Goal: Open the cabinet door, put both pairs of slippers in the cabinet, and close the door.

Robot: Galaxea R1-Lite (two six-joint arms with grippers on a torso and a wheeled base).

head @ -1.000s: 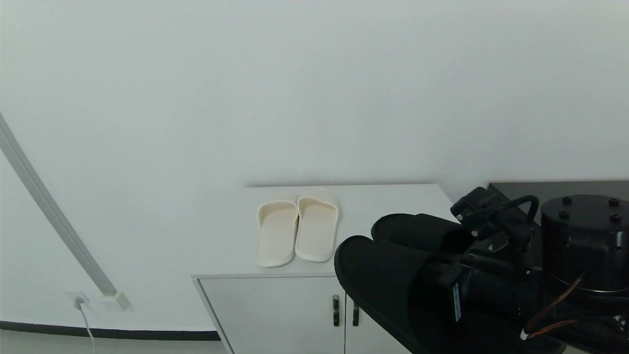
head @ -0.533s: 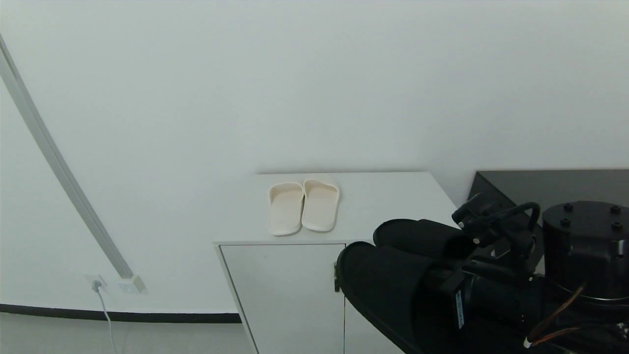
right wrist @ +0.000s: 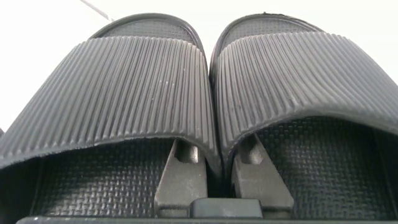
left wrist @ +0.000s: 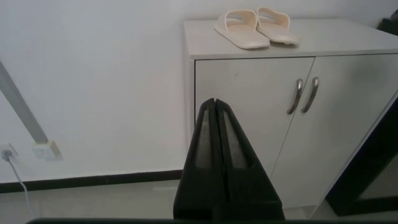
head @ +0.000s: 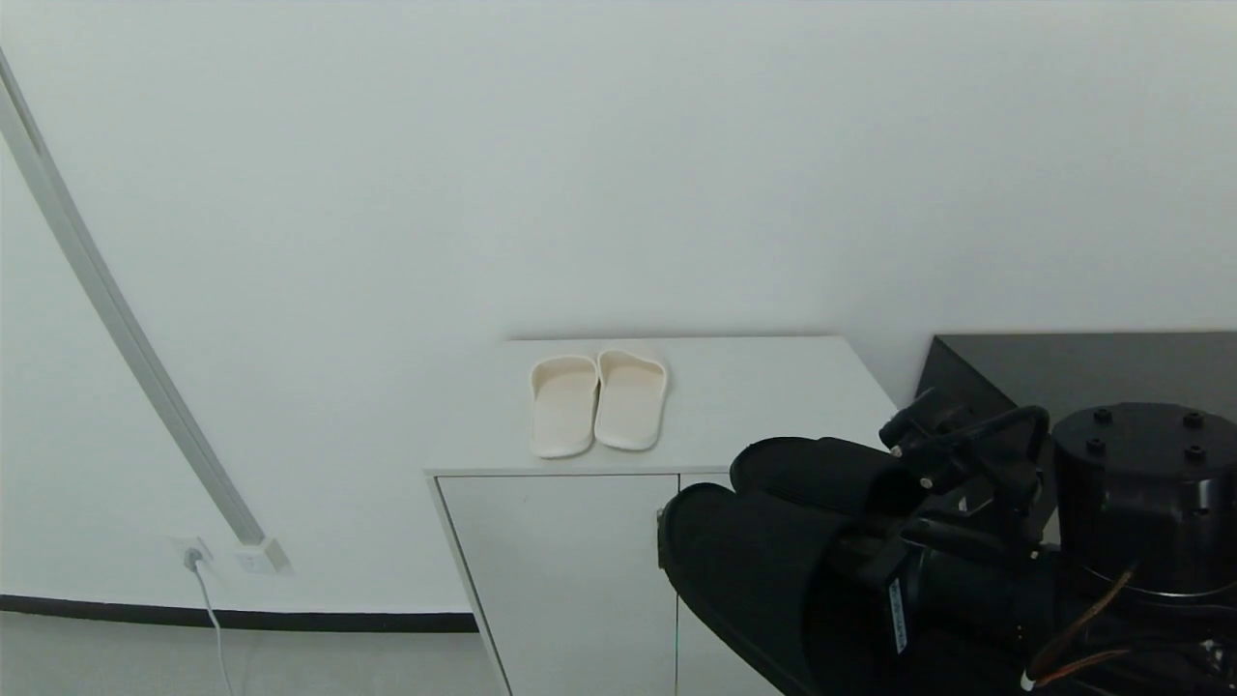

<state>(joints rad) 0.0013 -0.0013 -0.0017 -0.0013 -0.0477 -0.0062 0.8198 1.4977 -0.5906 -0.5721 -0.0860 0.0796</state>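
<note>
Black slippers (right wrist: 143,93), pinched together in right gripper (right wrist: 217,177)

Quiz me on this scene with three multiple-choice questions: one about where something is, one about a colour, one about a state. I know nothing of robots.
1. Where do the cream slippers lie?
A) on the floor
B) on top of the cabinet
C) inside the cabinet

2. What colour is the pair in the right gripper?
A) white
B) red
C) black

3. How are the cabinet doors?
A) both shut
B) one ajar
C) both wide open

Answers:
1 B: the cream pair rests on the cabinet's flat top.
2 C: the gripper clamps the black slippers side by side.
3 A: both panels lie flush, with their handles next to each other.
</note>
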